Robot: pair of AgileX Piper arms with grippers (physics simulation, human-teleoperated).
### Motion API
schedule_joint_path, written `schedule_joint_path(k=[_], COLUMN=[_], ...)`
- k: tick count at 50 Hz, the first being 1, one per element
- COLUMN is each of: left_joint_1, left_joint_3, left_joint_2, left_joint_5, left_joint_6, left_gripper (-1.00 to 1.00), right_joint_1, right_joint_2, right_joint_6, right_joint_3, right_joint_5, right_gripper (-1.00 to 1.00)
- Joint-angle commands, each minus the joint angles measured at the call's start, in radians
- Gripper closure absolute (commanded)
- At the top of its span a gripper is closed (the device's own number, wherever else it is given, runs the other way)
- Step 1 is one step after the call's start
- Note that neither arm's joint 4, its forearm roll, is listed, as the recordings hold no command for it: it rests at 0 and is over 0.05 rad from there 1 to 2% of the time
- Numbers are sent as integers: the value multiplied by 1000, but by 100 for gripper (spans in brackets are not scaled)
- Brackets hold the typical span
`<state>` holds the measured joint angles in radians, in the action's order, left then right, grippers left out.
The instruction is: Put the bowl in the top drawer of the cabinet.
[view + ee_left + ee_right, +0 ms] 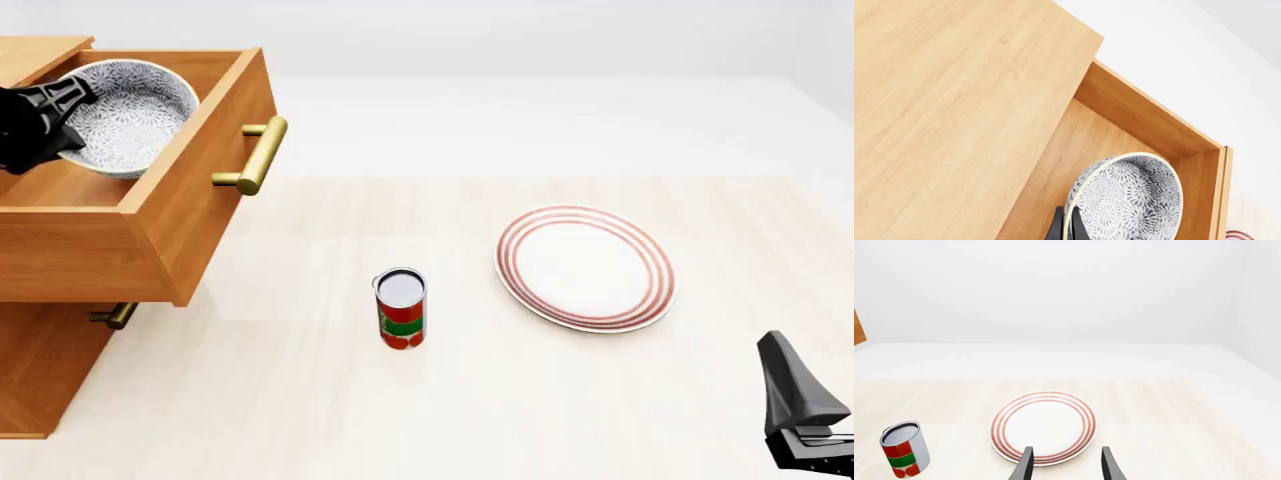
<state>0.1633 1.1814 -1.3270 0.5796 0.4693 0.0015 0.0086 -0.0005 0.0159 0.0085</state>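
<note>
The bowl (134, 120), white with dense blue-grey flowers, sits tilted inside the pulled-out top drawer (200, 215) of the orange-brown cabinet (40, 375). My left gripper (63, 108) reaches in from the left and is shut on the bowl's rim. The left wrist view shows the bowl (1134, 197) on edge over the drawer's floor, with the left gripper (1067, 227) holding its rim between dark fingers (1056, 226). My right gripper (805, 447) hovers low at the near right, far from the cabinet. In the right wrist view it (1066, 467) is open and holds nothing.
A red-and-green can (400, 310) stands mid-table. The flat white plate with red rings (585, 268) lies to its right, just ahead of the right gripper's fingers (1025, 466). The drawer's brass bar handle (254, 155) juts toward the table; the lower drawer's handle (114, 316) shows beneath.
</note>
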Motion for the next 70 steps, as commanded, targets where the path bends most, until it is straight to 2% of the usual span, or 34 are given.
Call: schedule_joint_path(k=[1,3,4,30,46,64,70], left_joint_1=[0,-6,-1,-16,-31,-154,-193], left_joint_3=[10,17,25,61,98,83,41], left_joint_2=[9,10,13,70,198,386,450], left_joint_5=[-2,1,0,47,134,190,188], left_joint_6=[-18,-25,-24,-40,-51,-9,29], left_gripper=[100,100,-100,-100,-100,-100,-100], right_joint_1=[0,0,0,0,0,0,0], right_joint_2=[0,0,0,0,0,0,0], right_joint_6=[0,0,0,0,0,0,0], right_joint_3=[0,0,0,0,0,0,0], right_joint_5=[0,0,0,0,0,0,0], right_gripper=[-100,-100,-100,-100,-100,-100,-100])
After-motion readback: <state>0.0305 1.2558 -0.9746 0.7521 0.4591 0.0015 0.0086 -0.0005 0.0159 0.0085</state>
